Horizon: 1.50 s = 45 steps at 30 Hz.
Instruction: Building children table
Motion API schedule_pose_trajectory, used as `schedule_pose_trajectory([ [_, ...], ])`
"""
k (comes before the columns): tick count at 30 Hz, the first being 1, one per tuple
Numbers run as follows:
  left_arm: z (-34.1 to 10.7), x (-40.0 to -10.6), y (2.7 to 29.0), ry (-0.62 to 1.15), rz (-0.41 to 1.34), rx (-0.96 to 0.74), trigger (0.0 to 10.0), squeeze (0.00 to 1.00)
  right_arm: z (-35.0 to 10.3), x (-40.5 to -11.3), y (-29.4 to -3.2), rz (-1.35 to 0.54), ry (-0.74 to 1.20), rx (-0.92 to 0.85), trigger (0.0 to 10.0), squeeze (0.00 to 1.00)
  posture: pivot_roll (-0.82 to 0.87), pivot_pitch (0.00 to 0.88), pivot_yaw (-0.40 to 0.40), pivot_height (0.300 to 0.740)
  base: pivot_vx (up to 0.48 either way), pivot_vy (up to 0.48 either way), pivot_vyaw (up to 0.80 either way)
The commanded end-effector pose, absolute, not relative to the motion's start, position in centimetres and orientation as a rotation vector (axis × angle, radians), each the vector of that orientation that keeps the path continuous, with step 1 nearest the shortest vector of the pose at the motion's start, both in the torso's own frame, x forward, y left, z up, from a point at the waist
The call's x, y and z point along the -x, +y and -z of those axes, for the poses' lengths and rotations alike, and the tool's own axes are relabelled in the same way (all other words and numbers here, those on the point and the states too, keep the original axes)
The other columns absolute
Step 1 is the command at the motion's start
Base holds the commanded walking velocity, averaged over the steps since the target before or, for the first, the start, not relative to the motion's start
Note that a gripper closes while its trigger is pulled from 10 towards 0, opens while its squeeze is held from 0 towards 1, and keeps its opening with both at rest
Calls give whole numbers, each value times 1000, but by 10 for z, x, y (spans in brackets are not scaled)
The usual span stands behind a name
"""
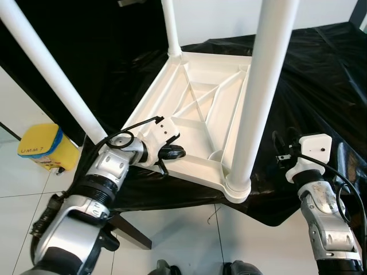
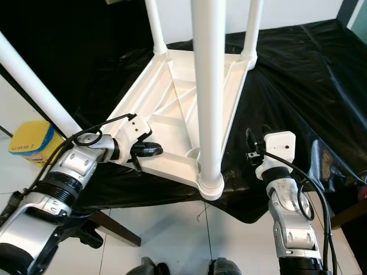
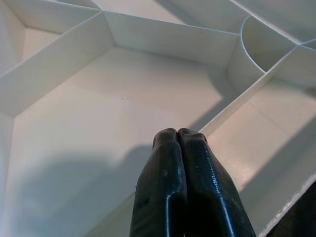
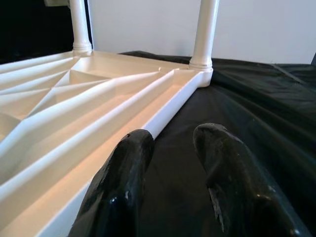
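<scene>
A white plastic children's table lies upside down on a black cloth, ribbed underside up. Legs stand up from its corners: a near right leg, a near left leg and far legs. My left gripper is shut with nothing in it and hovers over the middle of the table's near edge; its fingertips press together above a ribbed cell. My right gripper is open, low over the cloth just beside the table's right rim.
A yellow container sits on the white tiled floor at the left. The cloth covers a low support with a dark wooden leg showing below its near edge. A white wall stands behind.
</scene>
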<state>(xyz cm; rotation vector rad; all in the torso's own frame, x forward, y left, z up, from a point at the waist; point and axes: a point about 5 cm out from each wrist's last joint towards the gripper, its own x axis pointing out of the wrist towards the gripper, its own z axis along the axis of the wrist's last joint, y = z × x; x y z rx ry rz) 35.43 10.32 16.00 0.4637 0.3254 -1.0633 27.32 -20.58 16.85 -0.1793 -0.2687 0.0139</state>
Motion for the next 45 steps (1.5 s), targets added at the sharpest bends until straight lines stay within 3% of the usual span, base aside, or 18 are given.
schedule_pose_trajectory([
  [1,-140,-354,110,395,959,-454,0,0,-167,-274,-206,-8,-267,171,10000,0,-238,82,86,740,0,0,0],
  [2,-140,-354,110,395,959,-454,0,0,-167,-274,-206,-8,-267,171,10000,0,-238,82,86,740,0,0,0],
  [3,-138,-352,109,401,990,-484,1765,0,-167,-275,-206,-9,-269,171,10000,0,-237,80,85,740,0,0,0],
  [4,-138,-352,109,401,990,-484,1765,0,-167,-275,-206,-9,-269,171,10000,0,-237,80,85,740,0,0,0],
  [5,-137,-350,108,410,1030,-520,10000,0,-167,-276,-205,-14,-271,171,10000,0,-235,76,86,740,0,0,0],
  [6,-137,-350,108,410,1030,-520,10000,0,-167,-276,-205,-14,-271,171,10000,0,-235,76,86,740,0,0,0],
  [7,-141,-351,108,395,1044,-509,10000,1000,-168,-276,-205,-15,-273,172,10000,0,-235,75,87,740,0,0,0],
  [15,-161,-350,106,321,1131,-395,10000,1000,-167,-274,-205,-17,-273,172,10000,0,-241,68,93,740,0,0,0],
  [20,-155,-347,104,357,1158,-460,10000,1000,-166,-274,-205,-16,-272,174,10000,0,-238,67,99,740,0,0,0],
  [22,-155,-347,104,363,1154,-458,10000,949,-166,-274,-205,-16,-273,174,10000,0,-238,67,99,740,0,0,0],
  [24,-151,-348,105,387,1145,-488,10000,0,-166,-274,-205,-15,-274,171,10000,0,-234,69,103,740,0,0,0],
  [30,-144,-350,108,432,1110,-553,10000,0,-165,-274,-203,-17,-273,168,10000,0,-233,72,105,740,0,0,0],
  [45,-134,-373,111,549,802,-596,10000,0,-159,-267,-198,-16,-255,157,10000,0,-224,132,135,740,0,0,0],
])
